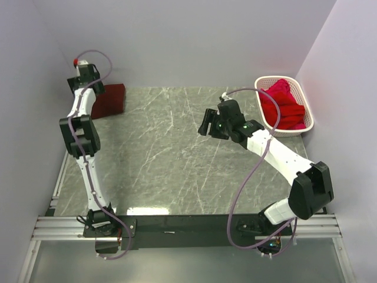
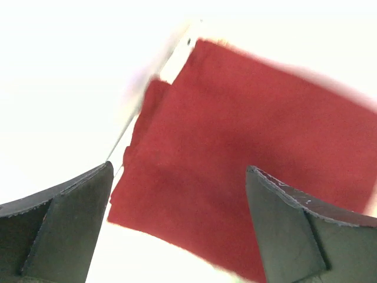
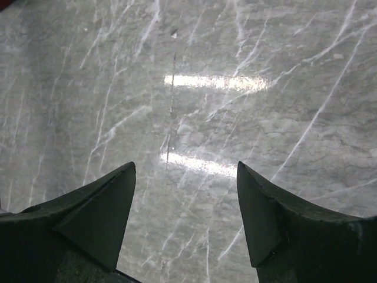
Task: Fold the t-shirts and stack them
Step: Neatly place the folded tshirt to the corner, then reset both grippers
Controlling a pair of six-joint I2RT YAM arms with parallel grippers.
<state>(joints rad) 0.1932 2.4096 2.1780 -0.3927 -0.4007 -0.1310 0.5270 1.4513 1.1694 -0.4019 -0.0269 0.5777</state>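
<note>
From the top external view there are two arms and one white slotted basket (image 1: 299, 94). The left arm (image 1: 79, 135) reaches to the far left corner of the marble table (image 1: 159, 165), its wrist above the near edge of one maroon t-shirt (image 1: 111, 100). That shirt lies folded into a flat rectangle close to the back wall. The basket stands at the far right corner and holds a heap of red t-shirts (image 1: 283, 106). How many are in the heap cannot be told. The right gripper (image 1: 206, 125) hangs over the bare middle of the table, well apart from both the basket and the folded shirt.

The left wrist view shows the left gripper (image 2: 179, 168) with both fingers (image 2: 65, 224) spread wide and nothing between them. The maroon t-shirt lies flat below the gap. It looks brighter here against a washed-out surface, and layered folded edges show on its left side.

In the right wrist view the right gripper's two fingers (image 3: 94, 218) also stand wide apart and hold nothing. Only the veined grey tabletop, with two bright light reflections on it, lies beneath them.
</note>
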